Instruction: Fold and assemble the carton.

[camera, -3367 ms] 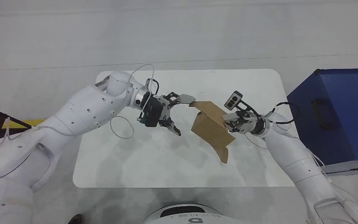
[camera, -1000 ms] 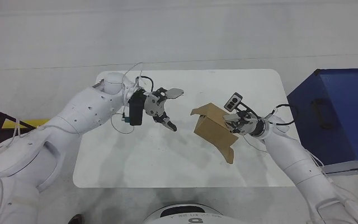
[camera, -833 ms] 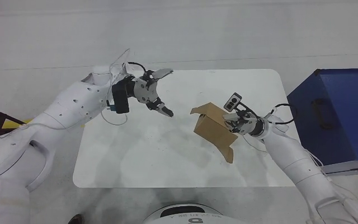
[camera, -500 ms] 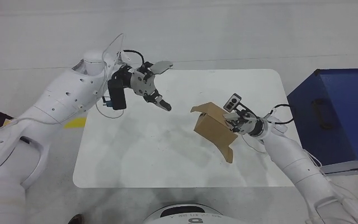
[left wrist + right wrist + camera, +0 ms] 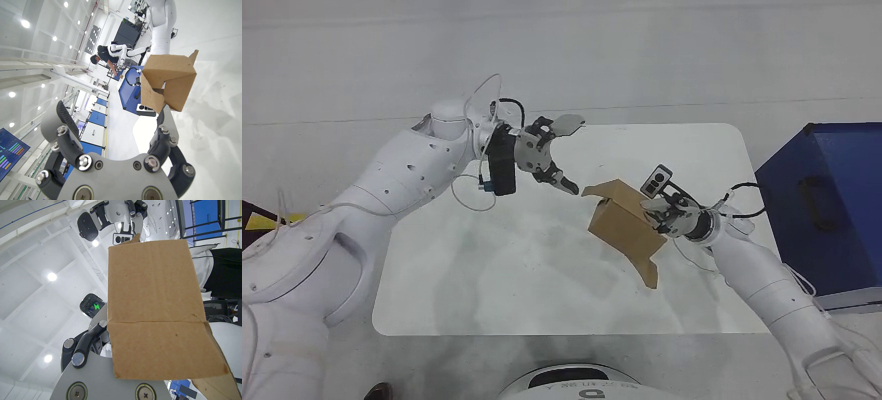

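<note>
Left pincer [image 5: 569, 154] gapes wide, fingers [image 5: 66, 115] well apart, hovering over the far side of the white bench [image 5: 472, 290]. Its lower fingertip is just beside a corner flap of the carton [image 5: 620, 225], and whether they touch I can't tell. Right pincer [image 5: 662, 220] is clamped on the brown carton's opposite edge and holds it tilted over the bench's right-middle. The carton is half-formed, with its flaps loose. From the left wrist it sits ahead and off to the right, one open end facing in. A blue bin [image 5: 832, 210] stands off the bench's right end.
</note>
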Robot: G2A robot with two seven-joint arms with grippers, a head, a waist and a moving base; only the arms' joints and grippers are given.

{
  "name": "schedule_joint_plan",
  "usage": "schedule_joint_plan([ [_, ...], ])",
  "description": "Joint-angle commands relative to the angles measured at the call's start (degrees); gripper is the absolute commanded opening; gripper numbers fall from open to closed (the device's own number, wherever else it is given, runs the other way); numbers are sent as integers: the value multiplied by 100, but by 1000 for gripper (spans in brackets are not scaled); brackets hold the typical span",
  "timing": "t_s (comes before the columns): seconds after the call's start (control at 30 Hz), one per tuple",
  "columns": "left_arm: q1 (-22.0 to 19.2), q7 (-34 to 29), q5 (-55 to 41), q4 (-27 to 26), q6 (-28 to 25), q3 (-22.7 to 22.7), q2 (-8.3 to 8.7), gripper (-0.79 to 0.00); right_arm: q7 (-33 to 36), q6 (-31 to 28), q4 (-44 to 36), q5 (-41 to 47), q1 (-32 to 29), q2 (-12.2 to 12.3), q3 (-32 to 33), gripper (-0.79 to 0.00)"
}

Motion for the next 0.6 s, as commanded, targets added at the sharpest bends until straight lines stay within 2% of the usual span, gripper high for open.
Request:
schedule_joint_plan([
  [0.0,25,-41,19,49,27,0,-95,0,0,7,6,2,33,-9,-32,-785],
  [0.13,77,-83,30,186,80,-28,-255,0,0,-10,-11,3,77,-27,-106,-785],
  [0.23,116,118,19,315,-110,-39,-327,0,0,-53,-9,22,74,-33,-132,-785],
  [0.33,190,321,-20,402,-394,-46,-355,0,0,-131,-14,-21,40,-23,-129,-785],
  [0.57,190,321,-20,402,-394,-46,-355,0,0,-131,-14,-21,40,-23,-129,-785],
])
